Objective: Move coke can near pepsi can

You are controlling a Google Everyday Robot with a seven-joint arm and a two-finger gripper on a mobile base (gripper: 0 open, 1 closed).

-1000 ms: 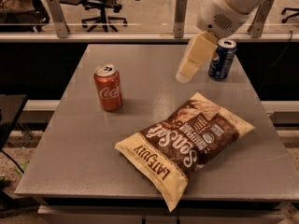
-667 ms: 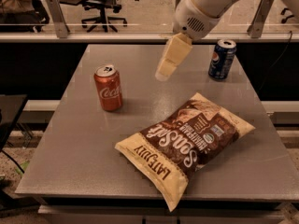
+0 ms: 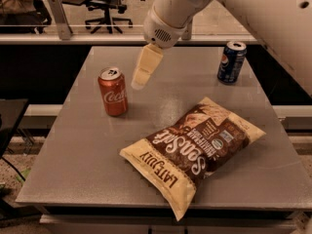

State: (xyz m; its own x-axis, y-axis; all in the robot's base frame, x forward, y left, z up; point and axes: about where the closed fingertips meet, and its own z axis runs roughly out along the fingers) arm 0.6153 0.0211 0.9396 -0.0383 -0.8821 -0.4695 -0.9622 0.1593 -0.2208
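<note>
The coke can (image 3: 112, 91), red with white script and a silver top, stands upright on the left part of the grey table (image 3: 87, 160). The pepsi can (image 3: 231, 62), dark blue with a round logo, stands upright near the table's far right edge. My gripper (image 3: 141, 77) hangs from the white arm just right of the coke can's top, pointing down and to the left, a small gap away from the can. It holds nothing.
A large brown and cream chip bag (image 3: 192, 147) lies flat on the table between the two cans, toward the front right. Office chairs (image 3: 105, 9) and a rail stand behind the table. A dark surface (image 3: 7, 121) sits to the left.
My arm has swung left across the table, from in front of the pepsi can to just beside the coke can. The cans and bag have not moved.
</note>
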